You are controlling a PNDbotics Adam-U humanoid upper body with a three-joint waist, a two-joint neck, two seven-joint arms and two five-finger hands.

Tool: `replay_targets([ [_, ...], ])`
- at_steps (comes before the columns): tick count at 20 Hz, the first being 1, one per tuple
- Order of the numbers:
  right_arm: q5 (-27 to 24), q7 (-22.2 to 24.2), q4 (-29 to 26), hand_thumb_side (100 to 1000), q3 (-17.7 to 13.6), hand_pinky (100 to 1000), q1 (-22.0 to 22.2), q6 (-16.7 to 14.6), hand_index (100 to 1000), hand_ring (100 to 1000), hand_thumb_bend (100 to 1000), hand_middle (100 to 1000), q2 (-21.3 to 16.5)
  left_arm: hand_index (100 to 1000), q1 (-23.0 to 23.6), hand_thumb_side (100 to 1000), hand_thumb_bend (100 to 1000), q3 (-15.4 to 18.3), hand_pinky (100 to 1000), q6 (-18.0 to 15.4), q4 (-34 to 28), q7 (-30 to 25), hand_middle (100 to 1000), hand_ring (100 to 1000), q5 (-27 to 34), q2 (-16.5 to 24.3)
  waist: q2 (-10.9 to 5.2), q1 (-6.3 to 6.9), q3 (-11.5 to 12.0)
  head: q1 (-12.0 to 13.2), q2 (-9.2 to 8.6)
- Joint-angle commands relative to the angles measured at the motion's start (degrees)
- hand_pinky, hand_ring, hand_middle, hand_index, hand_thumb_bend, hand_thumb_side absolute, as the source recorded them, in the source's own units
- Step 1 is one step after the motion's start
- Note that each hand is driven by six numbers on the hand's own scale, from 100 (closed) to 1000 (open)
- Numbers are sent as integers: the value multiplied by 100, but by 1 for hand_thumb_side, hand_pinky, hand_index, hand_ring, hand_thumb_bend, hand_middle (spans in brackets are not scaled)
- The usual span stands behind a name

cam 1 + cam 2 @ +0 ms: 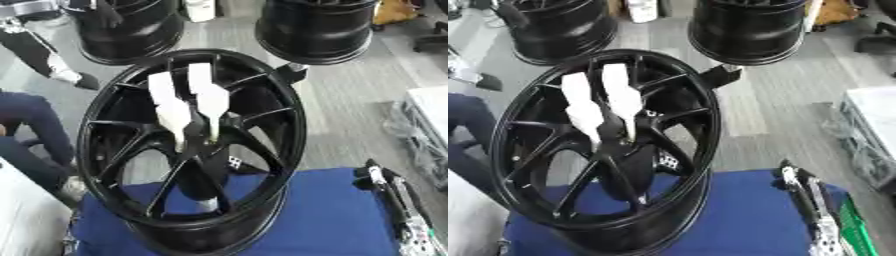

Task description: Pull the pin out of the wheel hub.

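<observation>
A black multi-spoke wheel hub [293,125] lies face up on a blue table [332,215]. Two white tapered pieces stick out of its centre, side by side, leaning up and to the left: the left one [168,107] and the right one [208,100]. I cannot tell which of them is the pin. My right hand [392,195] rests at the lower right beside the table's edge, its fingers straight and pointing up, well apart from the hub and holding nothing. My left hand shows at the upper left.
Two more black wheels [131,30] [315,30] stand on the grey floor behind the hub. A person's dark-clothed leg [35,125] is at the left edge. A pale crate [872,130] sits at the right, and something green [852,225] lies under my right hand.
</observation>
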Motion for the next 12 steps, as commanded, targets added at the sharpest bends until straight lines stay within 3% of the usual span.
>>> replay_targets([
  [1, -30, 20, -58, 868, 11, 664, -40, -9, 593, 579, 100, 564, -27, 837, -189, 512, 683, 38, 743, -756, 239, -701, 672, 669, -184, -126, -64, -20, -8, 2, -12],
  [12, -41, 50, -54, 865, 43, 663, -66, -9, 592, 579, 100, 563, -9, 834, -303, 522, 701, -73, 738, -923, 653, -928, 674, 667, -428, -655, -71, -39, -56, 6, -12],
])
